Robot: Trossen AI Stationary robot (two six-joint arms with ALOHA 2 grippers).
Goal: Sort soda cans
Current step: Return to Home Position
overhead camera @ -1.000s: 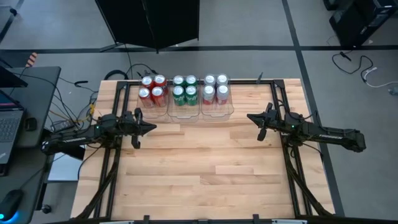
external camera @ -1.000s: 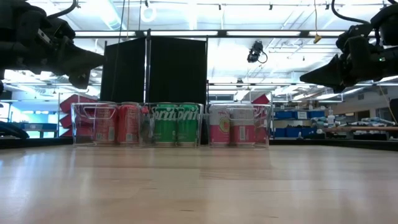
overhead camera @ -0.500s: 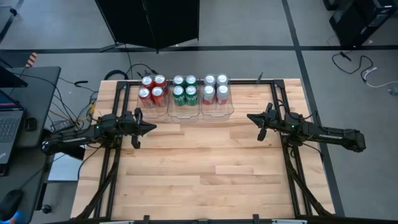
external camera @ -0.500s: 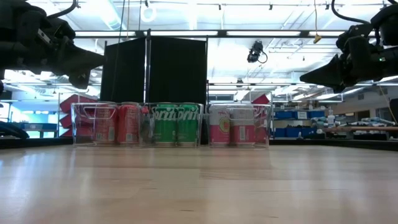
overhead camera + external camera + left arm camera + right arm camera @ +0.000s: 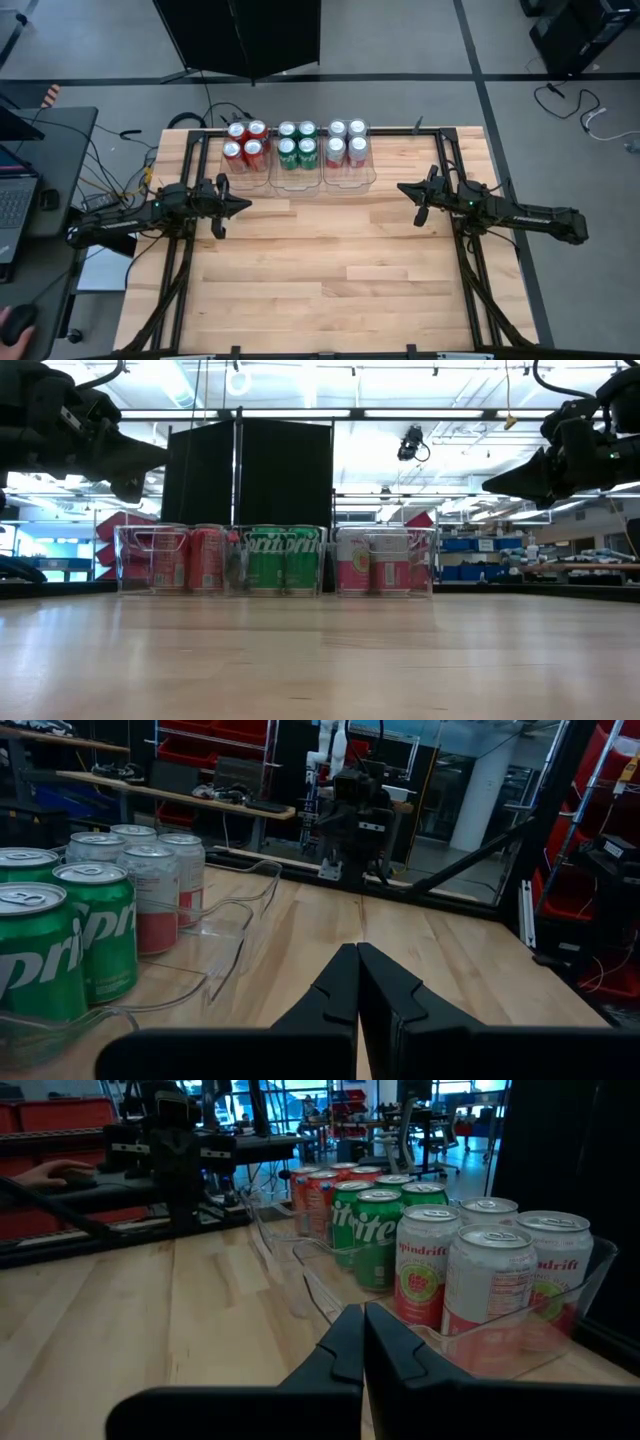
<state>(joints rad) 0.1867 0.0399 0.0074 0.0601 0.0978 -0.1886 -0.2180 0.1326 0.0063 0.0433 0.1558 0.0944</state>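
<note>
At the table's (image 5: 330,270) far edge, three clear bins (image 5: 297,181) are sitting side by side, and all twelve cans are standing upright inside them. Four red cans (image 5: 244,141) are occupying the left bin, four green cans (image 5: 297,143) the middle one, and four white cans (image 5: 347,141) with pink labels the right one. Each set is packed two by two toward its bin's far end. Nearer than the bins, the left gripper (image 5: 244,204) is hovering above the wood on the table's left side, pointing inward, its fingers pressed together on nothing. Opposite it, the right gripper (image 5: 403,188) is hanging above the right side, pointing inward too, likewise clenched and empty. Both are sitting well apart from the bins and from each other. Beyond the left arm, a person's hand (image 5: 55,1173) is resting on a desk.
</note>
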